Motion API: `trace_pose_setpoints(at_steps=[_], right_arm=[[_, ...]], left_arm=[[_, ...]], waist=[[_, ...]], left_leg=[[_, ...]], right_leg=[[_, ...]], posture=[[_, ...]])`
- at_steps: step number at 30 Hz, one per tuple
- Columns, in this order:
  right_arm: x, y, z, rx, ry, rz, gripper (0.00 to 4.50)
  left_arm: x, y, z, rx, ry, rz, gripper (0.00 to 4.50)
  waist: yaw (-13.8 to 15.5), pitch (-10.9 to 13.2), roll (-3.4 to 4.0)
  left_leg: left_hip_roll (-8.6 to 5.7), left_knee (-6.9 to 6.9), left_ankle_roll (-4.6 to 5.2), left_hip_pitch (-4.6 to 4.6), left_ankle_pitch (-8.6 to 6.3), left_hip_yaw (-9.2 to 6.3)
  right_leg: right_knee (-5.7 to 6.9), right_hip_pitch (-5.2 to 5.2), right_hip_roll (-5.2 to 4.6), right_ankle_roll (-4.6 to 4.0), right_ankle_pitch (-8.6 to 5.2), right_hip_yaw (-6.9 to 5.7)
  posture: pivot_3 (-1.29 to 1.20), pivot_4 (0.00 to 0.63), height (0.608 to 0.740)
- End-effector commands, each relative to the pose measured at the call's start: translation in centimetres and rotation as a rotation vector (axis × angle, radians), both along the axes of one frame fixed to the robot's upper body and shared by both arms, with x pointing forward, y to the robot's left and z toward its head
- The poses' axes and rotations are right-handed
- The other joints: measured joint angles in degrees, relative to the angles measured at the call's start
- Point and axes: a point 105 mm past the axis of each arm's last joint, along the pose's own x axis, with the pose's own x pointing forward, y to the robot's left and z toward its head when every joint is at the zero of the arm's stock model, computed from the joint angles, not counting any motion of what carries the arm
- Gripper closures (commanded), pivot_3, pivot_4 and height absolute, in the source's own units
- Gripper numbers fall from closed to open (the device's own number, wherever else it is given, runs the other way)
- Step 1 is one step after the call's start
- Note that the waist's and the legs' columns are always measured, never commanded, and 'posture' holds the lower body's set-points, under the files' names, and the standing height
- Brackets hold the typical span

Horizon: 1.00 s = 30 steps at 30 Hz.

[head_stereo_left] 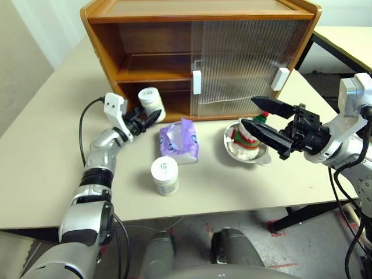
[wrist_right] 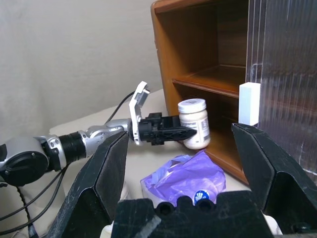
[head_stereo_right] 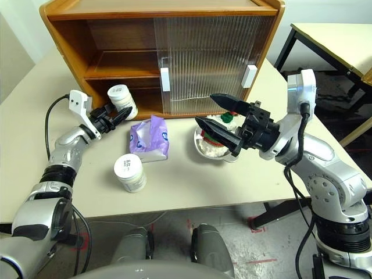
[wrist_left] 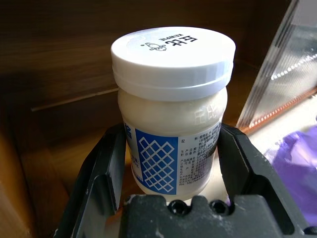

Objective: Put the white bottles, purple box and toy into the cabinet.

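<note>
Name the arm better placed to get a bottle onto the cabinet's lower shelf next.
Left. The left gripper already holds a white bottle at the open side of the cabinet. The right gripper is open over the toy in its bowl.

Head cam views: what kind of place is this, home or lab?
Probably a lab or test room, not a home. A small wooden cabinet sits on a plain pale table, a second bare table stands behind, and tape marks show on the concrete floor.
</note>
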Motion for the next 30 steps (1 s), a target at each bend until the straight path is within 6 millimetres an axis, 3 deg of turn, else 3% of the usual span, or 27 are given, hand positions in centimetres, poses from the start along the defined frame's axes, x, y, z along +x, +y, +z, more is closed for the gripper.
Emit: trace_pose_setpoints(at_steps=[1, 9, 30], right_arm=[[-0.2, 0.0, 0.3, 0.003, -0.026, -0.012, 0.00], [-0.3, -0.2, 0.3, 0.006, -0.025, -0.020, 0.00], [-0.7, -0.9, 0.4, -0.001, -0.031, -0.067, 0.00]], left_arm=[[0.6, -1.1, 0.8, 0.022, -0.042, 0.000, 1.44], [1.8, -0.7, 0.2, 0.059, -0.025, 0.143, 1.44], [4.0, -1.6, 1.0, 0.061, -0.024, 0.273, 1.44]], waist=[[0.0, 0.0, -0.01], [-0.4, 0.0, -0.04], [-1.6, -0.1, -0.22]], left_leg=[[0.00, 0.00, 0.00, 0.00, 0.00, 0.00], [0.01, 0.00, 0.00, 0.02, 0.00, -0.01], [0.00, 0.01, -0.01, 0.01, -0.01, 0.00]], right_leg=[[0.00, 0.00, 0.00, 0.00, 0.00, 0.00], [0.01, 0.00, 0.05, 0.02, 0.01, 0.04], [0.01, 0.01, 0.06, 0.03, 0.02, 0.05]], posture=[[-0.11, 0.000, 0.740], [-0.11, 0.000, 0.740], [-0.17, 0.000, 0.740]])
